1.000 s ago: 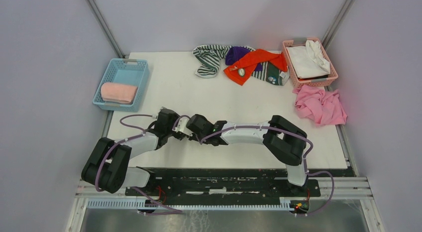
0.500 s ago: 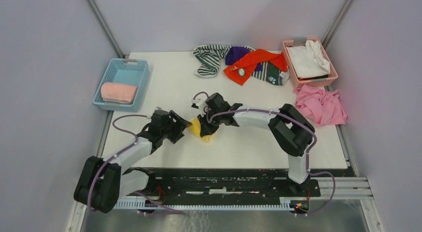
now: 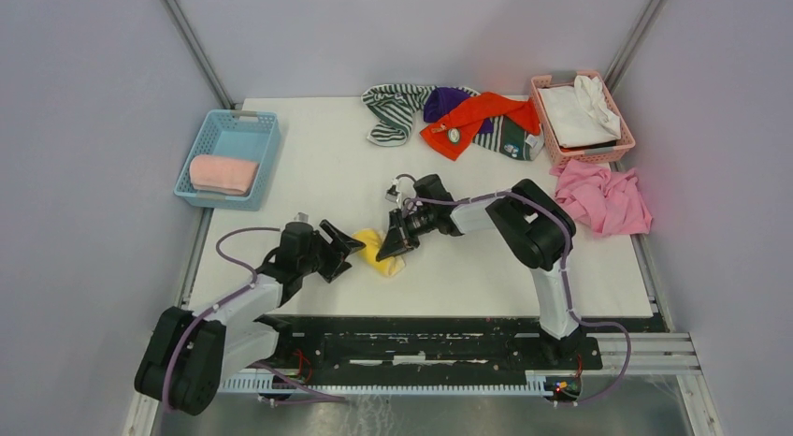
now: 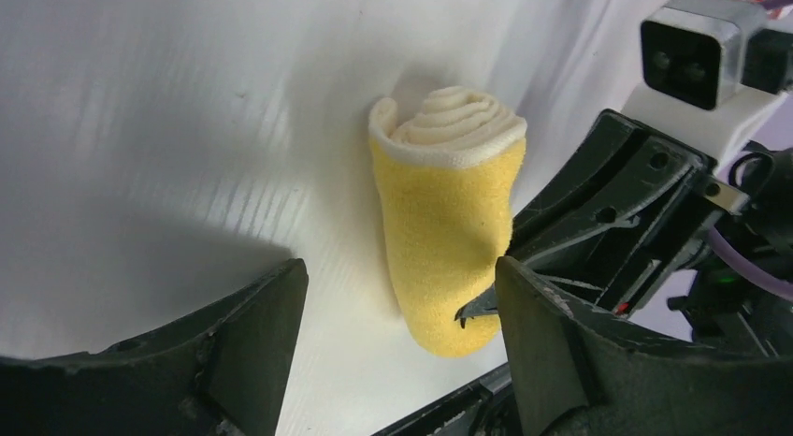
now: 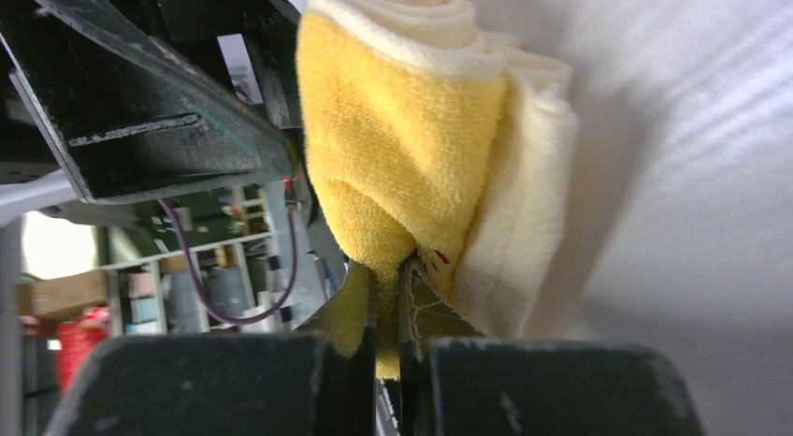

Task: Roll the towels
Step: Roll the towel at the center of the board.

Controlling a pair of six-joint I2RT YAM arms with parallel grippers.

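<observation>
A rolled pale yellow towel [image 3: 377,251] lies on the white table, near its front middle. My right gripper [image 3: 392,246] is shut on a fold of this yellow towel [image 5: 402,165] at its right side. My left gripper [image 3: 344,253] is open, its jaws wide apart just left of the roll, which shows between them in the left wrist view [image 4: 447,221]. A rolled pink towel [image 3: 223,173] lies in the blue basket [image 3: 257,121]. Striped [image 3: 391,110], purple [image 3: 445,102] and orange-red [image 3: 470,118] towels lie heaped at the back. A pink towel [image 3: 603,197] lies crumpled at the right edge.
A pink basket [image 3: 621,142] with white cloth [image 3: 578,114] stands at the back right. The blue basket stands at the left edge of the table. Grey walls close in the table on three sides.
The arms have drawn apart, uncovering the yellow roll. My right gripper has turned nearly in place at the towel; my left gripper has opened wider, still close to the towel.
</observation>
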